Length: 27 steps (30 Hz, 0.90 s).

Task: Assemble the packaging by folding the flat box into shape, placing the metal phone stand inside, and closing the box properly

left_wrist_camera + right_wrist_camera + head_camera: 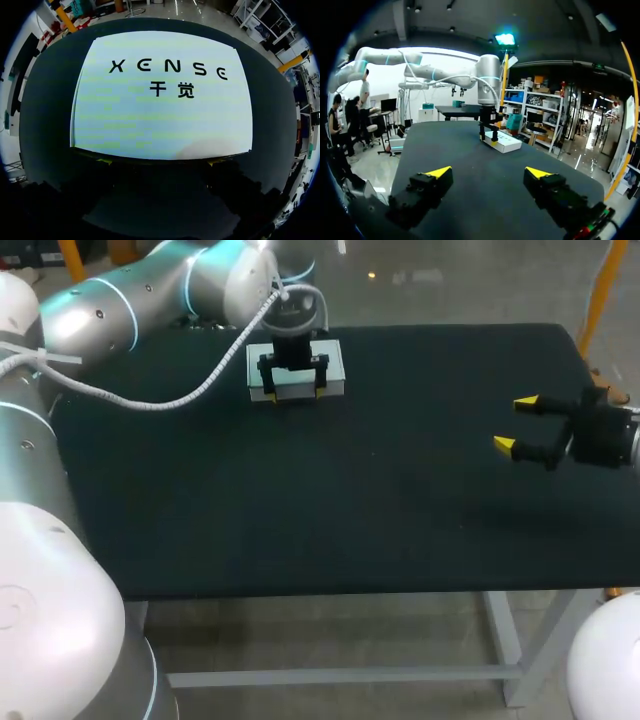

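Note:
A white box [335, 366] with black print on its top lies flat on the black table, far left of centre. My left gripper [294, 393] hangs straight over it, open, its yellow tips at the box's near edge. In the left wrist view the box top [160, 115] fills the picture, and only slivers of the left gripper [160, 161] tips show at that edge. My right gripper [518, 426] stands open above the table's right side, well away from the box. From its wrist, the right gripper [488, 173] holds nothing, with the box [506, 143] far ahead. No phone stand shows.
The black table [300, 520] lies bare between the box and my right gripper. My left arm [150, 300] comes in over the far left corner, trailing a white coiled cable [180, 398].

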Available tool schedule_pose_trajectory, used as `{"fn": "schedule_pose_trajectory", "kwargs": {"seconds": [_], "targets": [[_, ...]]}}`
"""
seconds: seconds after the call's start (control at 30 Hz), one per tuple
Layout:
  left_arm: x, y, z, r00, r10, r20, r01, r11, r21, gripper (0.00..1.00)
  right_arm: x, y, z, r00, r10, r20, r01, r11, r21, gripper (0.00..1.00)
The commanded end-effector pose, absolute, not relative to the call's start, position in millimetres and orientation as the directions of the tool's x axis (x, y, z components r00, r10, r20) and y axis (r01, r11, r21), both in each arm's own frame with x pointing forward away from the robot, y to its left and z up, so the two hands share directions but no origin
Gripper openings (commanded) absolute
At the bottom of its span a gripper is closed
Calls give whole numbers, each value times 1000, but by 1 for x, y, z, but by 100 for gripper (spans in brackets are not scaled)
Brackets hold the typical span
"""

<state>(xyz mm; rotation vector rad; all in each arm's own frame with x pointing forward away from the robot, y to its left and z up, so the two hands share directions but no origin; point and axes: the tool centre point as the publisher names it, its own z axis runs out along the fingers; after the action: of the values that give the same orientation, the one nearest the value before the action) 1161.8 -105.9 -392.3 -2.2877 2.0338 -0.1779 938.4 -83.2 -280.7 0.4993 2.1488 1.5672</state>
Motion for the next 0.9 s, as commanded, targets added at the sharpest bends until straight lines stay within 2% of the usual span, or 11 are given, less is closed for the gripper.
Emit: {"fn": "schedule_pose_trajectory", "kwargs": {"seconds": [0.03,0.37,0.6,0.9], "targets": [[1179,-108,-396,118,-993,26,-990,-120,-68,100,938,-85,-281,-843,522,-132,31,292,956,100],[1160,-104,-378,100,-993,66,-986,-108,-125,100,938,-85,-281,-843,522,-132,31,292,956,100],[1122,-100,-353,-58,-982,178,-972,15,-234,100,938,-85,-281,-843,522,-132,31,292,956,100],[1065,-98,-334,-204,-944,258,-922,96,-375,100,938,-85,-281,-843,522,-132,31,292,956,100]]}}
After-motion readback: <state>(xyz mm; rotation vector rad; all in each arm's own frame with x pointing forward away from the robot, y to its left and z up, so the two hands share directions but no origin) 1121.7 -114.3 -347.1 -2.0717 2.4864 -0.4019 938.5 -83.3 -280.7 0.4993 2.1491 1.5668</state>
